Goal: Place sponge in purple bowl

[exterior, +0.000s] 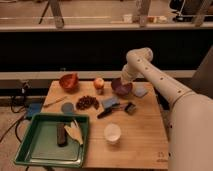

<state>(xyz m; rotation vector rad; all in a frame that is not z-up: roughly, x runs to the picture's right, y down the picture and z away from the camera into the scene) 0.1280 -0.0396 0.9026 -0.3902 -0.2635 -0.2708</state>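
The purple bowl (121, 88) stands at the back of the wooden table (140, 145), right of centre. My gripper (123, 77) hangs at the end of the white arm just above the bowl's far rim. I cannot see whether it holds anything. A pale blue flat pad (140, 91), which looks like a sponge, lies on the table touching the bowl's right side. A darker blue flat item (110, 102) lies just in front of the bowl.
An orange-red bowl (68, 81) and an apple (99, 83) stand left of the purple bowl. A brown pile (87, 102), a round grey lid (67, 107), a black utensil (105, 113) and a white cup (112, 133) lie nearer. A green tray (30, 150) sits at the front left.
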